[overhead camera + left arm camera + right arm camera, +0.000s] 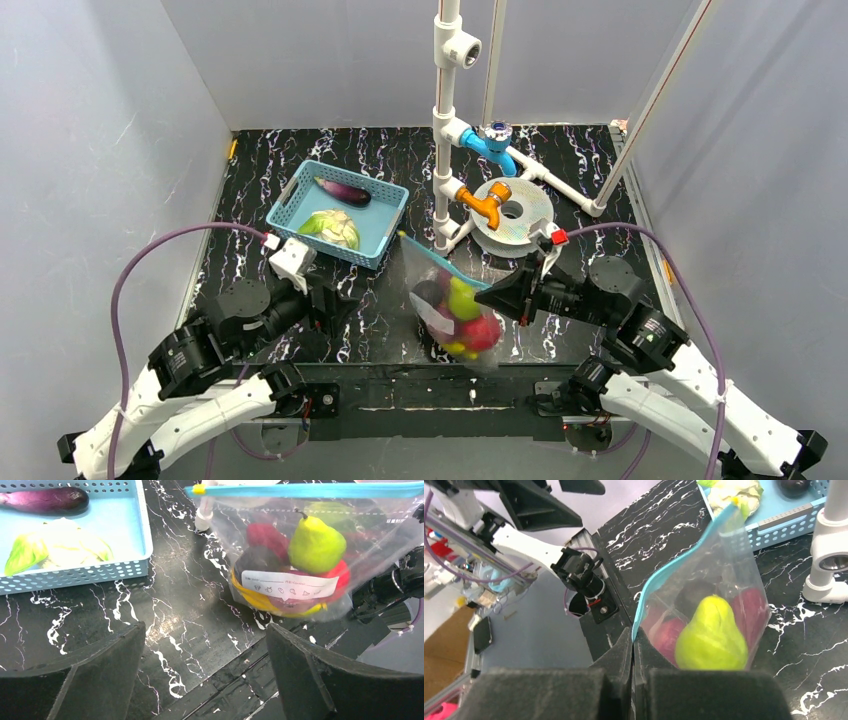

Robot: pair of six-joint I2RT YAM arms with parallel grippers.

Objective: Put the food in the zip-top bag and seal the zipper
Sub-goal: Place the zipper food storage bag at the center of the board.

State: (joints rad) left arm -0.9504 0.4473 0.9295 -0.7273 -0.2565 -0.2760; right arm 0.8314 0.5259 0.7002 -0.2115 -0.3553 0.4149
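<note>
While the right fingers (624,665) are pressed together on one end of the zipper (651,582), the zip-top bag (729,575) hangs just ahead of them, strip uppermost. A green pear (711,635) and dark red fruit (751,610) are inside. Left fingers (100,675) spread wide, gripping nothing. The bag hangs ahead and to their right, apart from them, above the desk (175,625). The blue basket (75,575) ahead-left of them holds an eggplant (45,501) and a cauliflower (60,550).
</note>
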